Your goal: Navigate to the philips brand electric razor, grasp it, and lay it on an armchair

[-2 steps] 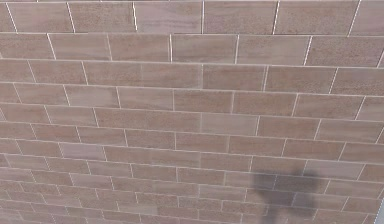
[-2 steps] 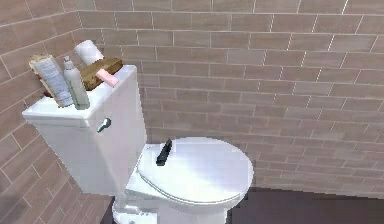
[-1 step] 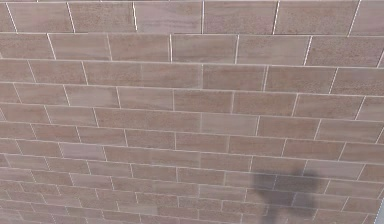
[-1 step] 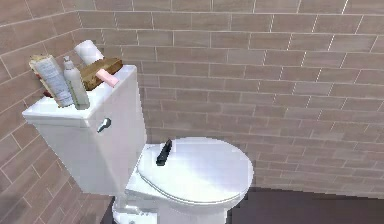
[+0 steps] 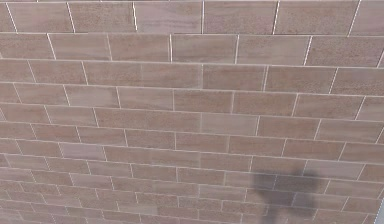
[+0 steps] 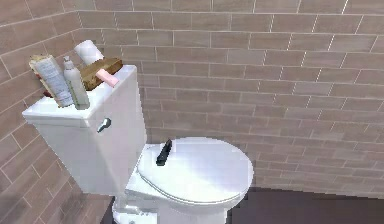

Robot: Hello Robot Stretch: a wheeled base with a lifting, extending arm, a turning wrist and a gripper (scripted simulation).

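- Plainly, the thing nearest to the task's razor was a dark slim object (image 6: 164, 152), small and oblong, lying flat on the closed lid of a white toilet (image 6: 200, 178).
- It lay near the back of the lid, close to the tank, with its ends pointing toward the two sides of the lid. I could not make out any finer detail, such as a head or buttons.
- The lid around it was plain white, so the object stood out sharply.
- On the tank's top (image 6: 60, 108) stood a cluster of things: a roll of toilet paper (image 6: 88, 50) at the back, a grey bottle (image 6: 75, 85) upright in front of it, a tan packet (image 6: 47, 70) just beside the bottle, and a pink block (image 6: 108, 73) at the front edge.
- A flush lever (image 6: 104, 125) sat on the tank's front face.
- Behind the toilet ran a wall of brown tiles (image 6: 260, 70), and the same tiling filled the wall ahead (image 5: 190, 100). Beside the bowl, the floor (image 6: 320, 205) was dark.
- As for the arm's pose and the gripper, I could not tell how its fingers stood, nor place it against the dark object.
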